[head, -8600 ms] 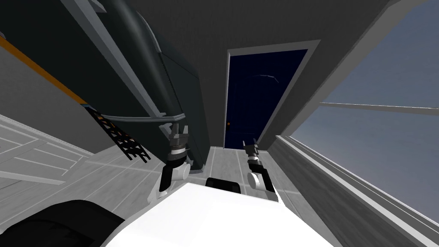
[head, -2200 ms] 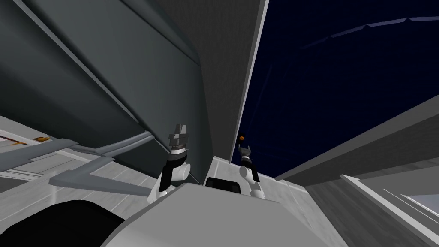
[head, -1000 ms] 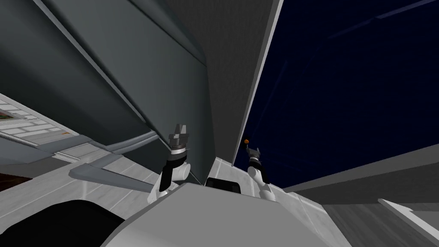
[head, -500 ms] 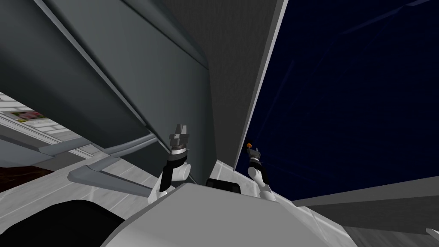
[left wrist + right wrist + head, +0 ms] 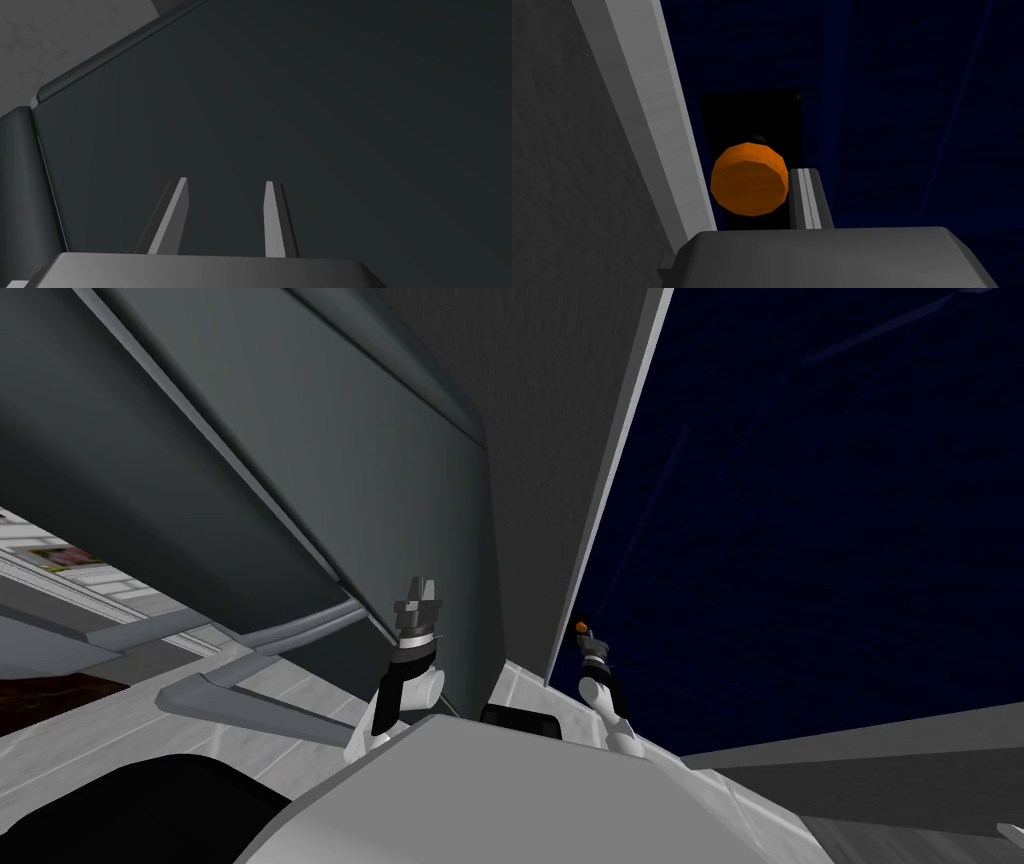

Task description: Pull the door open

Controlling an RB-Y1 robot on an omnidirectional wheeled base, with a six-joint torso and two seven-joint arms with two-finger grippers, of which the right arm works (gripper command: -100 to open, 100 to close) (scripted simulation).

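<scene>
A narrow grey room with a pale floor (image 5: 250,688) closes in around both arms. Furthest left, a large dark grey unit (image 5: 250,468) leans over the left gripper (image 5: 420,585). This gripper is released, its two blades apart with nothing between them, pointing at the unit's flat panel just ahead. The unit shows only that closed face, so whatever it may hold is hidden. Between the two grippers runs a strip of rough grey wall (image 5: 540,438), then the pale door frame (image 5: 620,458). The frame passes close beside the right gripper (image 5: 586,637). Right at that gripper's tip, on its frame side, sits the orange knob (image 5: 749,185), a small, faceted, round disc on a black backplate (image 5: 752,115). Whether the right gripper is clenched on the knob or merely beside it, I cannot tell. Beyond the gripper and away to its right spreads the dark navy door (image 5: 820,488), apparently shut in its frame. It looks like a tall, rigid slab that will probably feel heavy and swing stiffly, from hinges I take to be on its far edge. The knob is the one place to take hold. Being smooth and round, it could slip, so a firm grip across its sides, close to the backplate, seems wise, with the pull following the door's arc.
</scene>
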